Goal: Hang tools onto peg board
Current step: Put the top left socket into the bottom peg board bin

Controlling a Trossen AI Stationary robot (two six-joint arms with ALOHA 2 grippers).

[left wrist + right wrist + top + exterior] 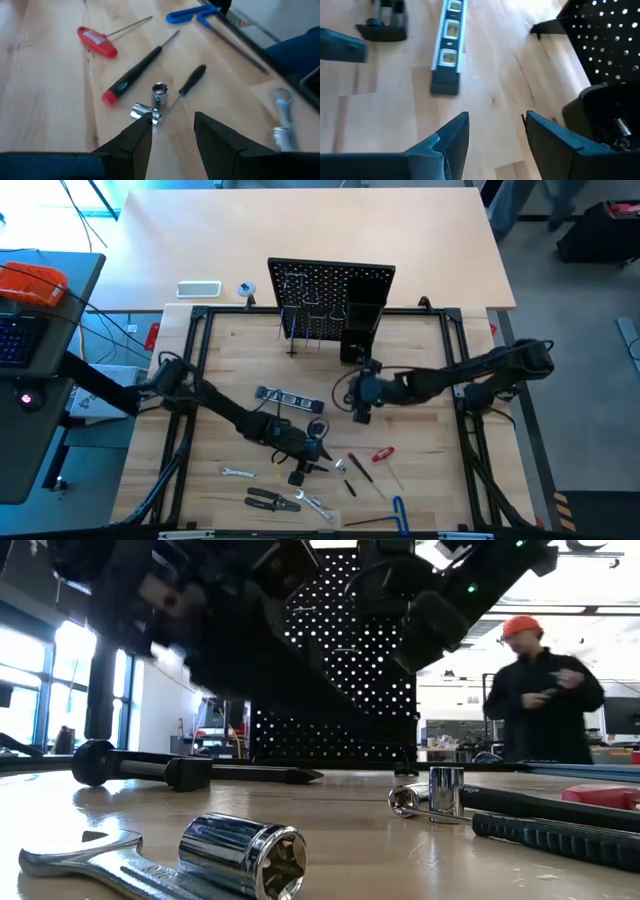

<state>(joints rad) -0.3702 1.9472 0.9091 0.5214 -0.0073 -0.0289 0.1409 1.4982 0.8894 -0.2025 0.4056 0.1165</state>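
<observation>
The peg board (332,285) stands at the far edge of the table (230,350). Most tools lie flat near the front edge: pliers (272,500), a wrench (237,473), a red screwdriver (97,41) and a blue hex key (400,513). The level (446,47) lies near the middle.

The left claw (172,135) hangs low over two small shiny sockets (152,102), spread, holding nothing. The right claw (495,140) is near the board's black box (360,330), spread wide and empty (maybe just done with one tool). My guess: the left claw must drop and pinch a socket.
</observation>
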